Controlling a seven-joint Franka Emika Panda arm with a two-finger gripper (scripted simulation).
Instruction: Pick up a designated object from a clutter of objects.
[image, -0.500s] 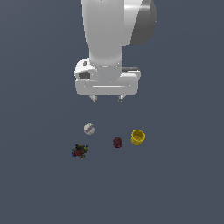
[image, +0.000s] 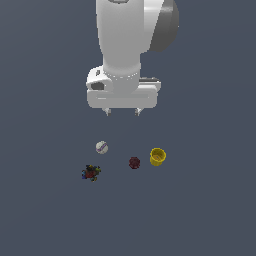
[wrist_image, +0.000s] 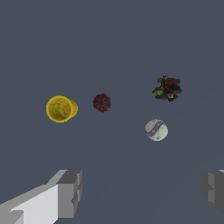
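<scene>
The dark red bumpy lump (image: 134, 162) lies on the grey floor between the white ball (image: 102, 147) and the yellow cup (image: 157, 156). The dark multicoloured clump (image: 91, 173) lies at the exterior view's left of them. My gripper (image: 122, 112) hangs open and empty high above the group, its fingertips (image: 106, 112) apart. In the wrist view the lump (wrist_image: 102, 103) sits beside the yellow cup (wrist_image: 61, 109), with the ball (wrist_image: 156, 130) and the clump (wrist_image: 167, 89) farther off. The fingers (wrist_image: 69, 193) frame that view's edge.
The four small things lie apart from one another on a plain dark grey floor (image: 200, 210). The white arm body (image: 130, 40) fills the top of the exterior view.
The gripper has hardly moved and its fingers stand about as far apart as before. The objects have not moved.
</scene>
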